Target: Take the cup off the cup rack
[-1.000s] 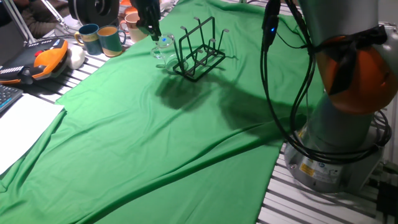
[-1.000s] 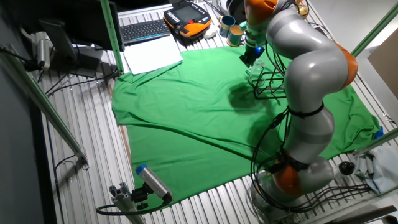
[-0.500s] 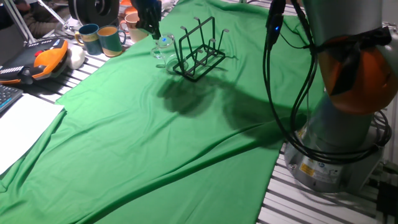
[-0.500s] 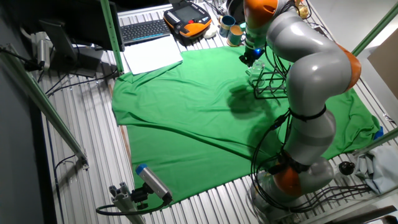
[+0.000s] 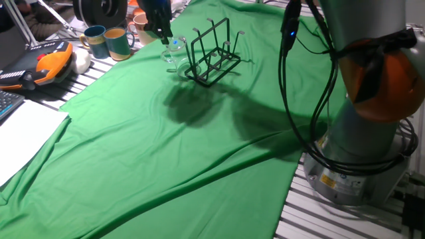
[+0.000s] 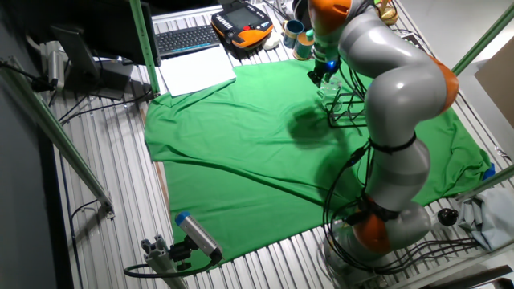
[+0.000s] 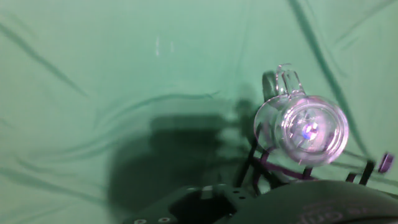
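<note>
The cup (image 5: 174, 45) is a clear glass mug that sits on the left end of the black wire cup rack (image 5: 212, 50) on the green cloth. In the hand view the cup (image 7: 303, 129) shows its round bottom at the right, handle upward, with rack wires (image 7: 267, 165) below it. My gripper (image 5: 163, 33) hangs just left of the cup, close to it; I cannot tell whether it touches or how the fingers stand. In the other fixed view the gripper (image 6: 319, 74) is above the cup (image 6: 331, 87) and the rack (image 6: 349, 108).
Two teal-and-tan mugs (image 5: 106, 41) and a pinkish-cream mug (image 5: 141, 30) stand behind the cloth's far left edge. An orange pendant (image 5: 46, 63) and white paper (image 5: 23, 136) lie at the left. The robot base (image 5: 352, 166) stands at the right.
Almost nothing: the gripper stays next to the cup, and the arm's upper part has shifted only slightly. The cup and the rack have not moved.
</note>
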Tool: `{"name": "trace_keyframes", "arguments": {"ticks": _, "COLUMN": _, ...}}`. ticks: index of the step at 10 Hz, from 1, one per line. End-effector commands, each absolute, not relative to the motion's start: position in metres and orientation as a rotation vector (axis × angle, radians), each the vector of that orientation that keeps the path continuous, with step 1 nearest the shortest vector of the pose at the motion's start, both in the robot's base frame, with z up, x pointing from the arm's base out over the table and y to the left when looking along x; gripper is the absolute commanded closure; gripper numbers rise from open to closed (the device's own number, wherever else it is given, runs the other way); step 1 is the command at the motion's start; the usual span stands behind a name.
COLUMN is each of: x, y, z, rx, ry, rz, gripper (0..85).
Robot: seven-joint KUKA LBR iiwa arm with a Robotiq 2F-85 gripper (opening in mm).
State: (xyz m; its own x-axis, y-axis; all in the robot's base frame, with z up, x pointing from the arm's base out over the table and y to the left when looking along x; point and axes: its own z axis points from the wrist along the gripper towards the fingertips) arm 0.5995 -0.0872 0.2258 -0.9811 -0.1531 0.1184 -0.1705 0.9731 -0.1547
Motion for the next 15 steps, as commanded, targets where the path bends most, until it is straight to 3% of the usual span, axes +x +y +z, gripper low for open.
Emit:
{"name": "trace_keyframes", "arguments": {"ticks": 1, "x": 0.613, "y": -0.095, "z": 0.221, "rx": 0.265, "ry": -3.016, "rz": 0.238, "gripper": 34.0}}
{"name": "trace_keyframes", "arguments": {"ticks": 9, "x": 0.659, "y": -0.129, "z": 0.184, "rx": 0.349, "ry": -3.017, "rz": 0.208, "gripper": 34.0}}
{"name": "trace_keyframes", "arguments": {"ticks": 15, "x": 0.674, "y": -0.147, "z": 0.156, "rx": 0.401, "ry": -3.032, "rz": 0.195, "gripper": 34.0}}
